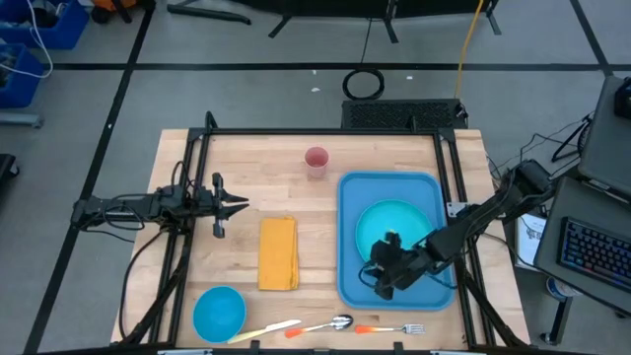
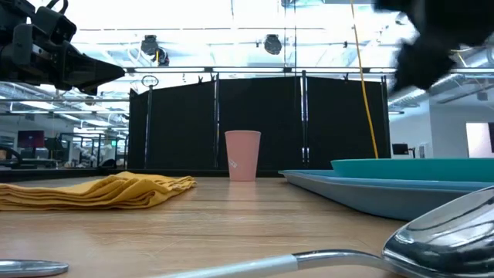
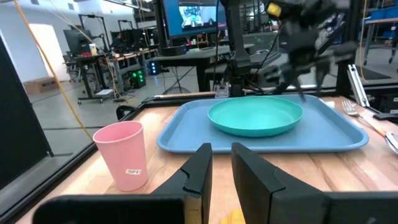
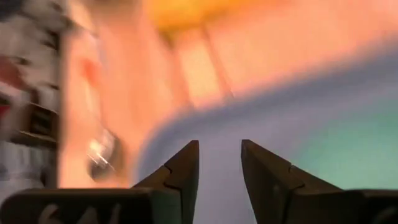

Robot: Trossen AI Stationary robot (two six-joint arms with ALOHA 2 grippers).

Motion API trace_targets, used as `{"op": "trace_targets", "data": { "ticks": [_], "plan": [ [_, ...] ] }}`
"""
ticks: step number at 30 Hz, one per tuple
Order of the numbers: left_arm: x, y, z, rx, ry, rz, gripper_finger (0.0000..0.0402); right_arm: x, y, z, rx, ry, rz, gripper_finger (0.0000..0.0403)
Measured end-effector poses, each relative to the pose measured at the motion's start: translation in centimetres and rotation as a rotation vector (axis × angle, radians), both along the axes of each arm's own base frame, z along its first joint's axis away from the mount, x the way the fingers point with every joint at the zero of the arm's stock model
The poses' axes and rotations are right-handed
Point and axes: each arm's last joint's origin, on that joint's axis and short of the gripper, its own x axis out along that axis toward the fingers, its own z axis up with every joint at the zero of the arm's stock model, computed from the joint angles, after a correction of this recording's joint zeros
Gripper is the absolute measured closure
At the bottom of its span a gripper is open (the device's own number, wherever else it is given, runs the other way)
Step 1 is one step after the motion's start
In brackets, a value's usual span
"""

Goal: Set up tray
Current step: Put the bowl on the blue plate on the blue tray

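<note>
On the table's [image 1: 325,212] right half: blue tray [image 1: 353,237], turquoise plate [image 1: 380,222] inside. Right claw [image 1: 383,286] above tray's near edge, fingers slightly parted, empty. Left claw [image 1: 237,205] parted, hovering beyond yellow napkin [image 1: 278,252].

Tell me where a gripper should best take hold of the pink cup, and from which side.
Probably the pink cup at mid-wall, or over its open rim from above. It stands upright and alone on the table, apart from the blue tray and the yellow napkin. The left gripper, open and facing that way, looks nearer than the right gripper over the tray.
</note>
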Motion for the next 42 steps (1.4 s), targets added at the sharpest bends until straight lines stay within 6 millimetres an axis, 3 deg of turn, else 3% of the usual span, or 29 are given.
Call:
{"op": "trace_targets", "data": {
  "ticks": [5, 8, 16, 21, 35, 42],
  "plan": [
    [0.0, 0.0, 0.0, 0.000, 0.001, 0.000, 0.0334, 2.0, 1.0, 2.4, -0.234, -0.347, 0.208, 0.0291],
    [0.0, 0.0, 0.0, -0.001, -0.002, 0.000, 0.0334, 3.2, 0.8, 2.7, -0.338, -0.446, 0.245, 0.0297],
    [0.0, 0.0, 0.0, 0.000, 0.000, 0.000, 0.0334, 6.7, -1.4, 0.2, -0.412, -0.470, 0.313, 0.0298],
    [0.0, 0.0, 0.0, 0.000, 0.000, 0.000, 0.0334, 8.9, -1.7, -0.8, -0.436, -0.506, 0.400, 0.0298],
    [0.0, 0.0, 0.0, 0.000, 0.001, 0.000, 0.0334, 18.2, 0.4, 0.4, -0.618, -0.413, 0.637, 0.0298],
    [0.0, 0.0, 0.0, -0.001, 0.002, 0.000, 0.0334, 21.1, 1.0, 1.5, -0.684, -0.400, 0.752, 0.0298]
  ]
}}
